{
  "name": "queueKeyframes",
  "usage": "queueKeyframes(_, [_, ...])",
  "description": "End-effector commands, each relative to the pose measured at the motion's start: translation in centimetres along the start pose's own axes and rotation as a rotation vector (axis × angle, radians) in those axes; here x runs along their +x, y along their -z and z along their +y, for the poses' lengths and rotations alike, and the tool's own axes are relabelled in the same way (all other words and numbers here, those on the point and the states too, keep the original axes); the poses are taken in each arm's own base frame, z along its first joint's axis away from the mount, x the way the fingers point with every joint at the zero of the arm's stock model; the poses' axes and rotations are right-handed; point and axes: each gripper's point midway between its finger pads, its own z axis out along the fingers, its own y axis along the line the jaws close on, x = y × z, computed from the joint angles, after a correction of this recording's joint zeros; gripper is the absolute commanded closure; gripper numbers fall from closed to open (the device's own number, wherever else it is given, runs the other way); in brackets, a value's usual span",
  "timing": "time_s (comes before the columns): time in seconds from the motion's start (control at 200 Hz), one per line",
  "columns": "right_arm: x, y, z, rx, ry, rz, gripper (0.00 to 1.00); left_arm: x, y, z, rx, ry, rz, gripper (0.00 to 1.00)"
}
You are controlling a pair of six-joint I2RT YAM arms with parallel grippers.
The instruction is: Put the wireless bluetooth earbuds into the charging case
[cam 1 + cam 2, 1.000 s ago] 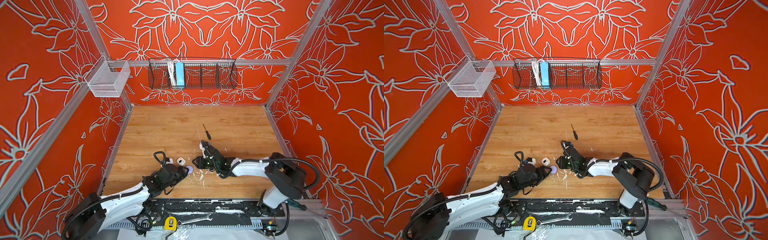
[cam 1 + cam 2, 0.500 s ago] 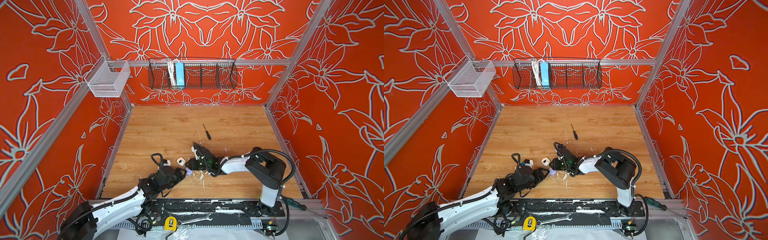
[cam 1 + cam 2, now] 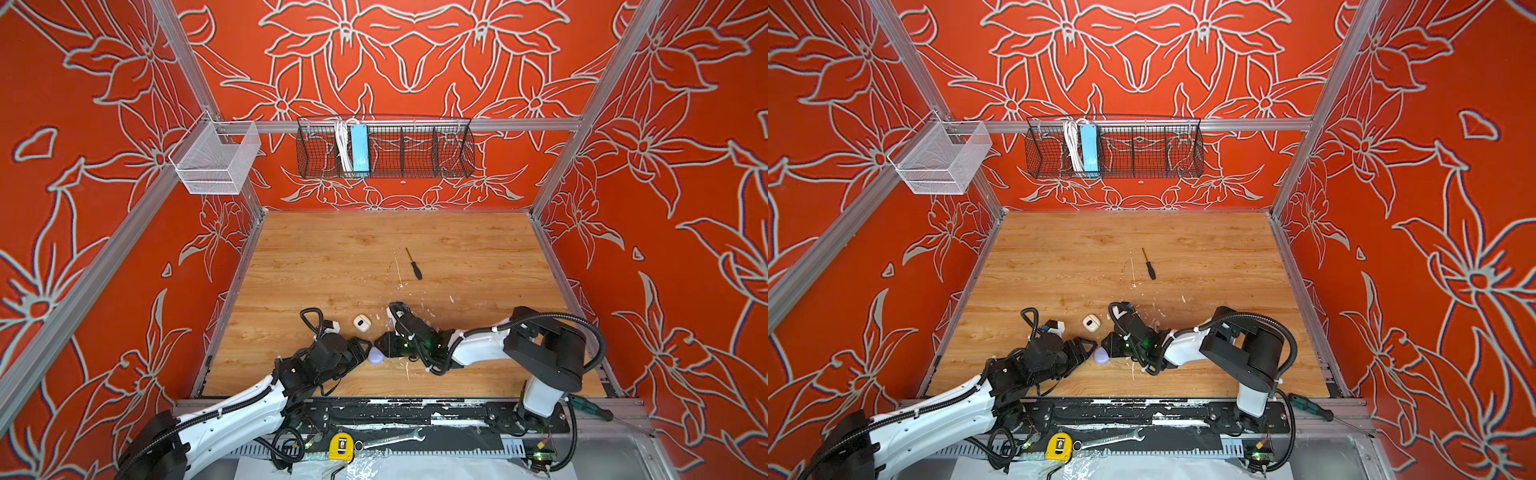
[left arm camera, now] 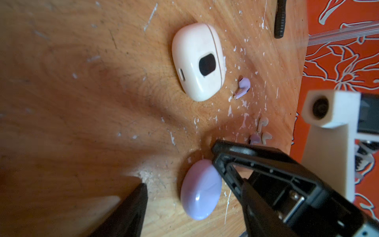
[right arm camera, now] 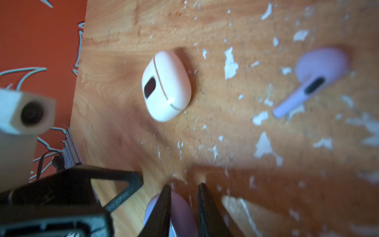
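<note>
Orange walls [image 3: 415,62] are patterned with white flowers. A wood-grain floor [image 3: 332,257] is flecked with white. A black basket [image 3: 415,160] and a white basket [image 3: 210,166] are hung from aluminium rails [image 3: 519,124].

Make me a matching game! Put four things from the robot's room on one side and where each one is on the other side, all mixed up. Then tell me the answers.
Things:
1. lavender case
2. black screwdriver
3. yellow tape measure
4. blue power strip

Places:
A. in the black wire basket on the back wall
B. near the front of the wooden table, at the jaws of the right gripper
C. alone, farther back on the table
D. off the table's front edge, beside a wrench

Pairs: 1-B, 2-C, 3-D, 4-A
</note>
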Motion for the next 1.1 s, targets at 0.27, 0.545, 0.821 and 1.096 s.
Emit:
queueKeyframes(0.27, [0.0,1.6,-0.9,0.028,-0.05,-0.105,0.74,2.2,-1.1,2.8,-0.163,-0.008,0.127,0.3])
queueKeyframes(0.545, [-0.4,3.2,0.1,0.019,-0.015,-0.138,0.69,2.6,-0.8,3.7,-0.253,-0.062,0.167,0.3])
queueKeyframes(0.821, [0.8,4.0,0.6,0.007,-0.013,-0.156,0.71,3.1,-1.2,4.6,-0.298,-0.114,0.21,0.34])
queueKeyframes(1.096, [2.3,3.6,-0.8,0.052,-0.028,-0.138,0.8,3.2,-0.9,5.0,-0.305,-0.118,0.21,0.37])
